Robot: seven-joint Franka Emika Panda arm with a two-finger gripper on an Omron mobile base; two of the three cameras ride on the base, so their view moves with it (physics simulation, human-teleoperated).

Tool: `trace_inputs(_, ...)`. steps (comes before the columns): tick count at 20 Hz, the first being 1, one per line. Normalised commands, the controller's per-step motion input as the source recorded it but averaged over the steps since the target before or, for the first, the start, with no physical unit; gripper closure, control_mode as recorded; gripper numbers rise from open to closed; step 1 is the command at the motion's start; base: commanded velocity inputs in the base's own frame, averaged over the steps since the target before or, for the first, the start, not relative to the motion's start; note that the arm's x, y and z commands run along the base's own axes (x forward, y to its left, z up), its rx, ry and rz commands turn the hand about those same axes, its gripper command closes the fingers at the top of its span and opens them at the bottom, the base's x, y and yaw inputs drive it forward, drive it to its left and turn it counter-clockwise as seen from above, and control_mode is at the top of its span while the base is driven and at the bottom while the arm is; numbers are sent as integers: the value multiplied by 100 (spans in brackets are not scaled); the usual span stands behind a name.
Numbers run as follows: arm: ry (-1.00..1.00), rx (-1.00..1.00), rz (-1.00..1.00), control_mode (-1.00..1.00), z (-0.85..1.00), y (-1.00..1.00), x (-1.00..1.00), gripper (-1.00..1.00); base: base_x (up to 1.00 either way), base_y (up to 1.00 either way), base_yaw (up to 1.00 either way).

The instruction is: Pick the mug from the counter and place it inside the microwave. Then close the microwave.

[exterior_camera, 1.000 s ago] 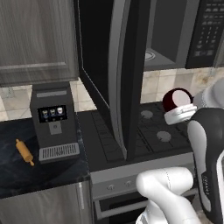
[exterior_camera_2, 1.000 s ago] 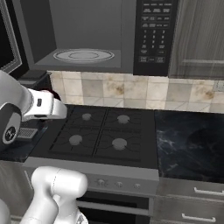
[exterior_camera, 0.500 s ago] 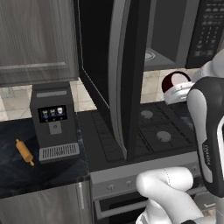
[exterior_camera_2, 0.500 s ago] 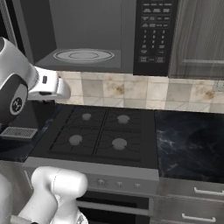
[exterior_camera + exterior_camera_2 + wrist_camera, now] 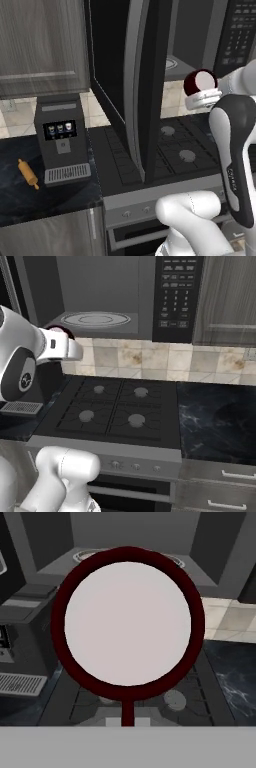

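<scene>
I read the small squat dark red mug with white inside (image 5: 199,81) as carried aloft in the two-finger gripper (image 5: 202,95), clenched on it; fingertips themselves show below the mug, on either side of its handle. It hangs above the black gas stovetop with round burners (image 5: 117,408), just below the open cavity of the large black microwave (image 5: 110,296); the wide dark glass door (image 5: 127,85) stands swung out to the left. In the hand view the mug's white inside (image 5: 128,622) faces the camera, the cavity floor beyond its upper rim. On the black marble-look counter (image 5: 17,192), near its left edge, a wooden rolling pin (image 5: 28,173) lies beside the black coffee machine with lit buttons (image 5: 61,140).
</scene>
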Motion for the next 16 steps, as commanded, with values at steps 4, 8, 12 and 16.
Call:
trace_inputs(4, 0, 5, 0, -100, 54, -4, 12, 100, 0, 0, 0)
trace_inputs(8, 4, 5, 0, -100, 56, -8, 8, 100, 0, 0, 0)
trace_inputs(12, 6, 1, 0, -100, 24, -1, 28, 100, 0, 0, 0)
trace_inputs(16, 6, 0, 0, -100, 1, 0, 41, 100, 0, 0, 0)
